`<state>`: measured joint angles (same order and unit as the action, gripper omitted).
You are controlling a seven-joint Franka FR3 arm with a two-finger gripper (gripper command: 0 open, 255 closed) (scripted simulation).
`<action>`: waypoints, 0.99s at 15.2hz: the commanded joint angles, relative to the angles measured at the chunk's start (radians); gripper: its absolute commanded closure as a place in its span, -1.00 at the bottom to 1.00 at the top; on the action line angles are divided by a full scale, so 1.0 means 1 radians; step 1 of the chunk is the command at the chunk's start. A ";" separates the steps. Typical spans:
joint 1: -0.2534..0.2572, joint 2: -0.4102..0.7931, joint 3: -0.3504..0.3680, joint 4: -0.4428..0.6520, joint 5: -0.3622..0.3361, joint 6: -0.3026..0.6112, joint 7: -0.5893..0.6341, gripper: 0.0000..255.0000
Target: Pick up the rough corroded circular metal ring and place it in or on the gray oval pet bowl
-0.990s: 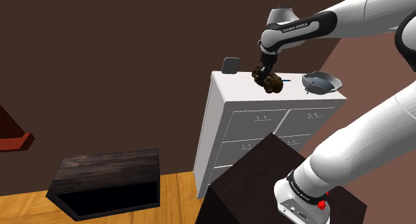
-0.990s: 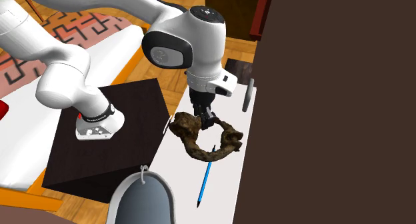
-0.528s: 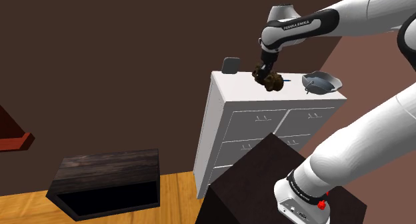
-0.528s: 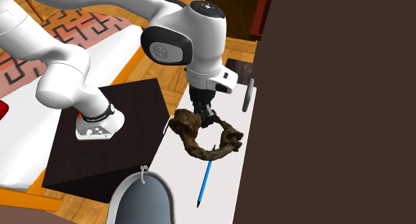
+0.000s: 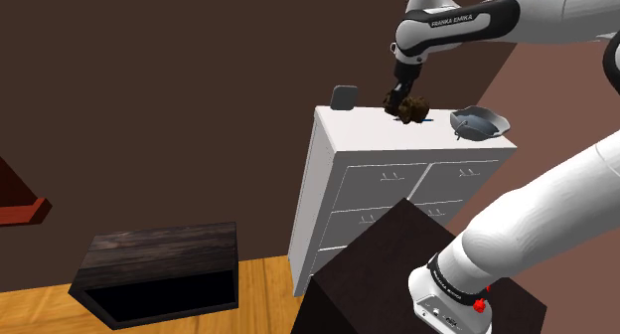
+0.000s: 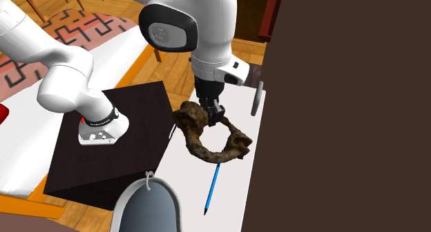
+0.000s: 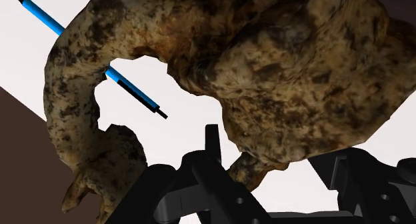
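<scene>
Room: A dark brown wall stands behind a white chest of drawers (image 5: 397,188). Your work surface is its flat top, above a wood floor.
Far left: At the shoulder view's left a dark wooden box (image 5: 159,267) sits on the floor, well apart from the job.
Far corner: A small grey upright piece (image 5: 345,96) stands at the top's far left corner. You cannot tell what it is.
Ring: The brown, crusted ring (image 5: 410,109) hangs from the claw just above the middle of the top, left of the bowl.
Handling: Expect it to be stiff and fairly heavy. Its knobbly crust should resist slipping, but the uneven thickness will likely make it hang lopsided. Grip across the rim, not around the whole loop.
Claw: Your gripper (image 6: 213,114) is partly open, its fingers (image 7: 193,189) clamped on a thick lump of the rim. The rest of the loop juts out to one side.
Pen: A blue pen (image 6: 213,188) lies on the top beneath the loop, apart from it.
Bowl: The grey oval bowl (image 5: 479,123) waits at the top's right end, near the ring but not touching it.
</scene>
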<state>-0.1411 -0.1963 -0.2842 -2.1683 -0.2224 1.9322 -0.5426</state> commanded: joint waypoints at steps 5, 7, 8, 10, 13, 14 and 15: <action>0.003 -0.019 0.006 0.063 0.002 -0.081 -0.008 1.00; 0.003 -0.023 0.008 0.086 0.003 -0.107 -0.011 1.00; 0.004 -0.024 0.009 0.098 0.004 -0.121 -0.013 1.00; 0.004 -0.026 0.011 0.123 0.005 -0.147 -0.016 1.00; 0.006 -0.028 0.013 0.161 0.007 -0.187 -0.022 1.00; 0.006 -0.028 0.014 0.174 0.008 -0.200 -0.024 1.00; 0.006 -0.028 0.014 0.188 0.008 -0.214 -0.025 1.00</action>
<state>-0.1354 -0.2216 -0.2713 -1.9928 -0.2140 1.7330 -0.5670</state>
